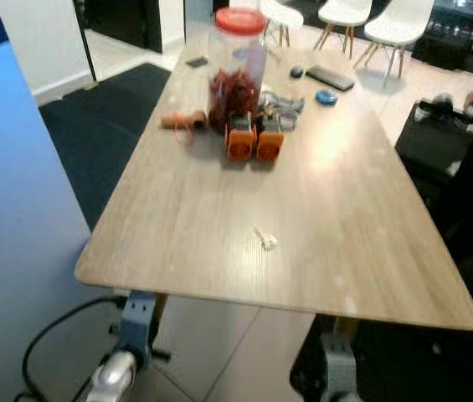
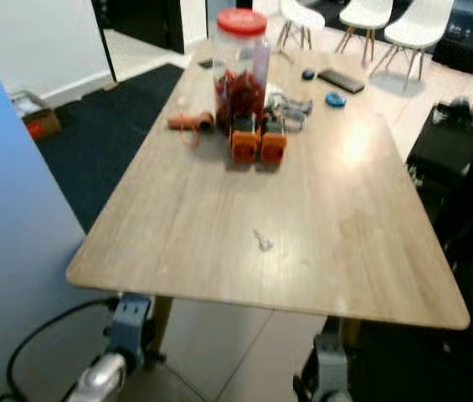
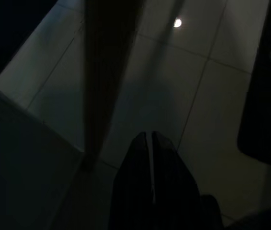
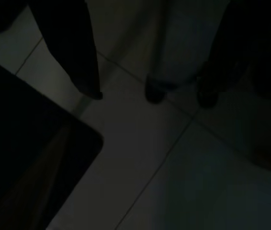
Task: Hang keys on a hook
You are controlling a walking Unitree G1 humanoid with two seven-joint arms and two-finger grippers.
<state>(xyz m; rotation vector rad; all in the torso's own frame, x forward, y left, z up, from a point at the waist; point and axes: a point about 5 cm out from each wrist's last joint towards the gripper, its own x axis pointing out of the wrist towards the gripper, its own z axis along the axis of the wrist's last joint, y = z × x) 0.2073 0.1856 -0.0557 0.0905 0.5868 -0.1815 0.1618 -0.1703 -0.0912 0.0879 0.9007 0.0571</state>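
One set of keys [image 1: 265, 240] lay on the wooden table [image 1: 186, 226]; left gripper [image 3: 150, 143] fingers pressed together, right gripper [image 4: 145, 93] fingers spread.

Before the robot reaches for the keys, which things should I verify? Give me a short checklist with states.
1. Small pale key lies on the light wooden table: ok, though blurred.
2. Bare wood around it: ok; the clear jar with red lid stands farther back.
3. Left pincer open: not ok, shut, low over floor tiles.
4. Hook's place known: cannot tell.
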